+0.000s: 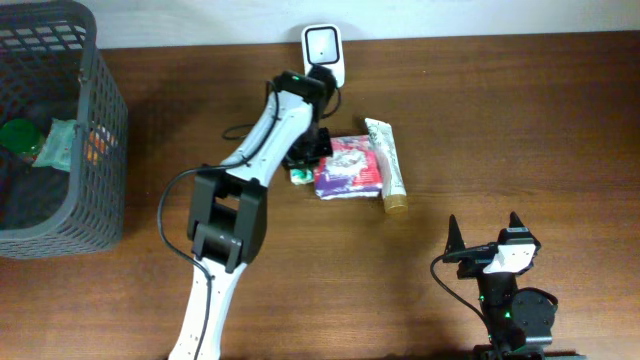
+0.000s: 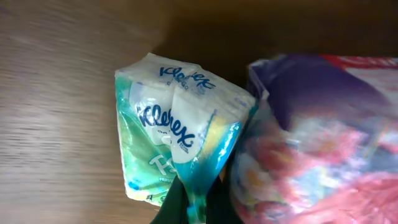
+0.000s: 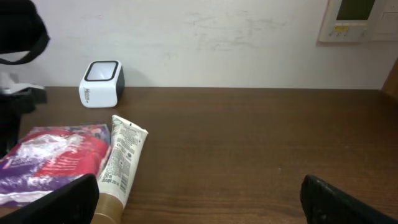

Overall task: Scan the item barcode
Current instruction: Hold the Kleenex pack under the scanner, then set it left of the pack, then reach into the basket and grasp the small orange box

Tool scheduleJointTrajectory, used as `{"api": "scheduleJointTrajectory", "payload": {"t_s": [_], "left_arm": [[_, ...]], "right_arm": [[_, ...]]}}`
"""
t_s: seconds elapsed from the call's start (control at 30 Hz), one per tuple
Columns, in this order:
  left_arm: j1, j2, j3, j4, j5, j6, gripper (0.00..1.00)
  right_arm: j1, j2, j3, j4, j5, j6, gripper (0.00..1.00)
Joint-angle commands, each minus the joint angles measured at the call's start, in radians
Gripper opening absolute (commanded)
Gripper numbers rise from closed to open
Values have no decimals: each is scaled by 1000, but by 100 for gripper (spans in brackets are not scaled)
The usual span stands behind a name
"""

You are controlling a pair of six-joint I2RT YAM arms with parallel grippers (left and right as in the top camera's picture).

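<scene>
Far left of the left pincer (image 2: 189, 202), a grey plastic mesh basket (image 1: 108, 120) holds green-wrapped contents too cramped to identify. Overhead, the arm mostly hides that pincer. It is pressed together on the plastic edge of the green-and-white Kleenex tissue pack (image 2: 165, 134), directly ahead of its fingers. A purple-and-pink foil packet (image 2: 323, 149) lies just right, cut off. The white box-shaped barcode scanner (image 1: 323, 48) stands beyond. The right pincer (image 1: 484, 224) is spread wide and empty over the brown wooden desk (image 1: 560, 110).

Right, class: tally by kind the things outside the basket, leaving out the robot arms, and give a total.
Kleenex tissue pack: 1
Purple and pink packet: 1
Tube: 1
Barcode scanner: 1
Total: 4
</scene>
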Motion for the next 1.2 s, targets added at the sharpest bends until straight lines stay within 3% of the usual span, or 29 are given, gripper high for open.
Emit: {"api": "scheduleJointTrajectory", "payload": {"t_s": [0.0,0.2,0.23,0.3,0.43,0.47,0.53,0.6,0.73,0.87,1.0,1.17], "left_arm": [[-15,14,2,6,16,-13,0],[47,14,18,-68,14,-13,0],[48,14,18,-70,14,-13,4],[49,14,18,-70,29,34,27],[50,14,81,-135,97,105,34],[50,14,146,-180,98,116,35],[51,14,275,-246,121,160,54],[76,14,586,-351,121,191,68],[161,-34,885,-350,129,236,79],[388,-235,948,-302,-3,243,93],[632,-322,948,-232,-250,243,95],[914,-298,835,-175,-282,243,93]], "right_arm": [[-6,-8,-7,-3,9,1,99],[-6,-8,-7,-3,9,1,99],[-6,-8,-7,-3,9,1,99],[-6,-8,-7,-3,9,1,99],[-6,-8,-7,-3,9,1,99],[-6,-8,-7,-4,9,1,99],[-6,-8,-7,-3,9,1,99],[-6,-8,-7,-4,9,1,99],[-6,-8,-7,-4,9,1,99],[-6,-8,-7,-4,9,1,99],[-6,-8,-7,-3,9,1,99],[-6,-8,-7,-4,9,1,99]]}}
